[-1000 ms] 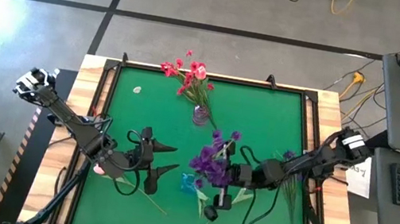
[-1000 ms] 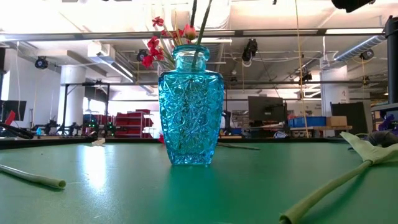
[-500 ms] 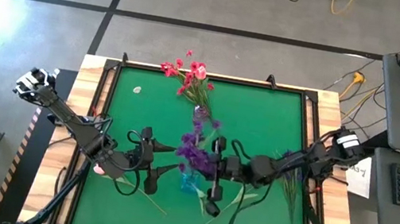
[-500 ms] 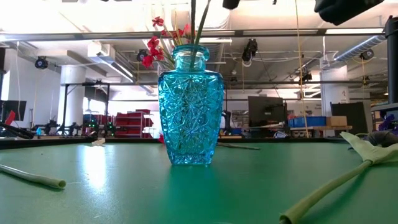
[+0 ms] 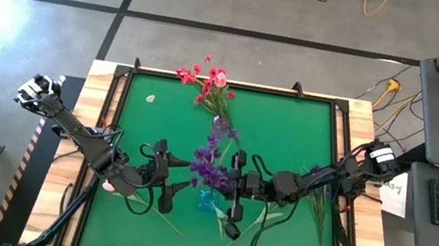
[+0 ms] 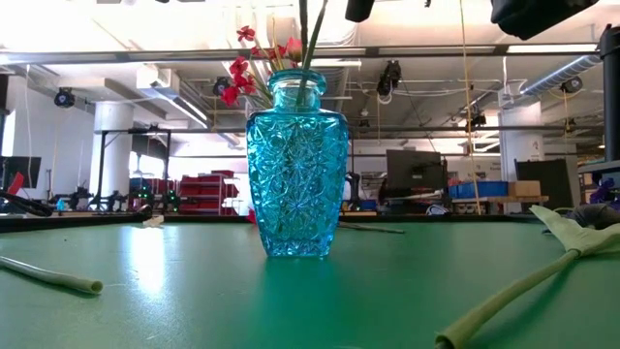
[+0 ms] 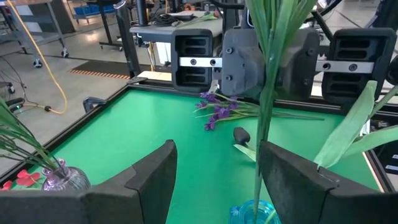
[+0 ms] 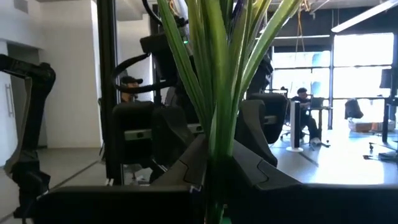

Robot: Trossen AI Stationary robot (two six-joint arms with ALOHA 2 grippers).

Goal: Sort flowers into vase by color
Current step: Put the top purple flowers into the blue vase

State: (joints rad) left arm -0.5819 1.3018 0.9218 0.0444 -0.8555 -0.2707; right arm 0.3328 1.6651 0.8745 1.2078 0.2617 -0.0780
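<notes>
- Carried over from the right side of the desk [image 5: 290, 125], the purple spray [image 5: 212, 168] now hangs above the blue vase [image 6: 295, 165], its green stems [image 6: 308, 39] dipping into the neck.
- Right tool [image 5: 232, 181], fingers pinched shut on the stems, sits directly over the vase mouth; blooms fan out just beyond its tips, toward the far edge.
- Right arm stretches high and nearly level across the desk from its base, wrist turned so the stems point down.
- Judged from this, placing this purple spray is nearly done: what seems left is a short lowering and a release.
- Left tool [image 5: 165, 176], fingers spread and holding nothing, waits just beside the vase, facing the right tool.
- Red flowers [image 5: 204, 81] stand in a clear vase [image 5: 220, 126] farther out, beyond both tools.
- More purple sprays [image 7: 217, 109] and loose stems lie on the desk.
</notes>
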